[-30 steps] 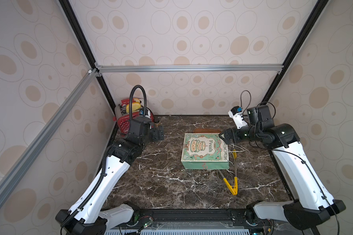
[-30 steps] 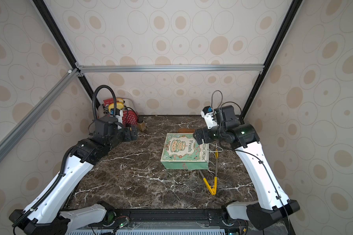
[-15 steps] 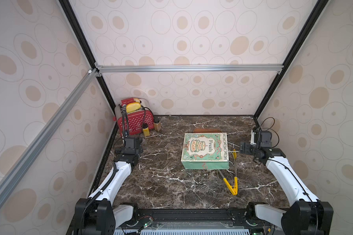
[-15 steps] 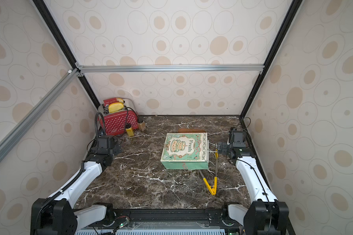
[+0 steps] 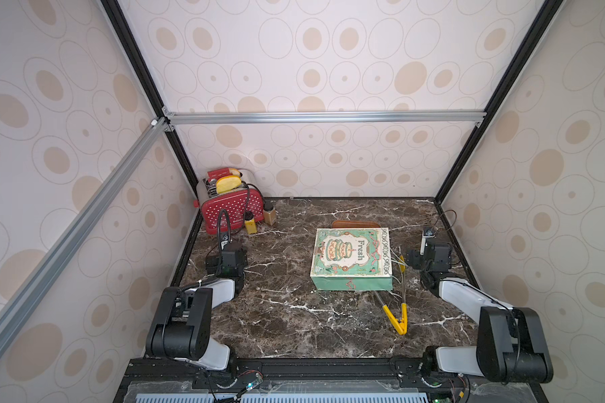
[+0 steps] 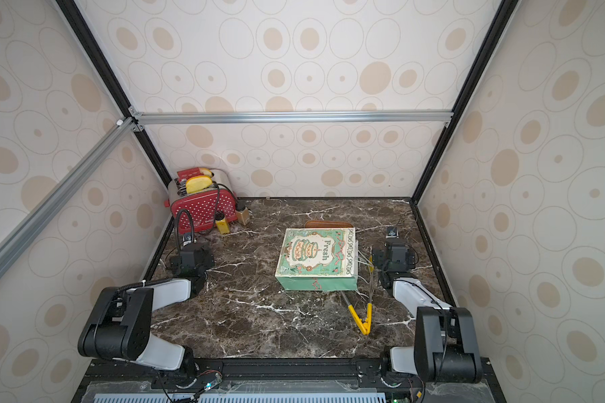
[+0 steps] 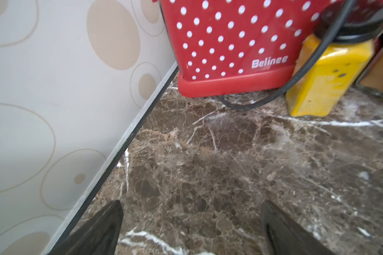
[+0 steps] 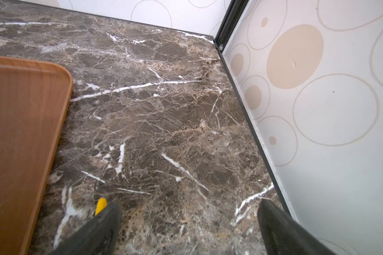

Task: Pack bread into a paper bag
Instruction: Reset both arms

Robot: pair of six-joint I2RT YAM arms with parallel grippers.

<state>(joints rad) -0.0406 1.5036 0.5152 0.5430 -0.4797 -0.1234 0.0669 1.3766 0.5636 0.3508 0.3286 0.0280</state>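
Paper bag lay on its broad face near the middle of the marble surface, the "Fresh" drawing upward. Its string handles trailed from the end nearest the right arm. In both top views it sat thick like a box rather than flat. No bread showed anywhere outside it except in the toaster, so other bread was probably inside, though the mouth could not be seen.

Well apart from the bag, in the far corner on the left arm's side, stood the red dotted toaster, out of the working area. A wooden tray peeked from behind the bag's far edge. It was bare where the right wrist view showed it, which fits an emptied tray.

Yellow-tipped tongs lay just beside the bag's handle end, set down and unheld. Both arms were folded low on either side of the bag, clear of it. The left tool was spread wide and empty, facing the toaster. The right tool likewise gaped empty, close by a yellow tong tip.
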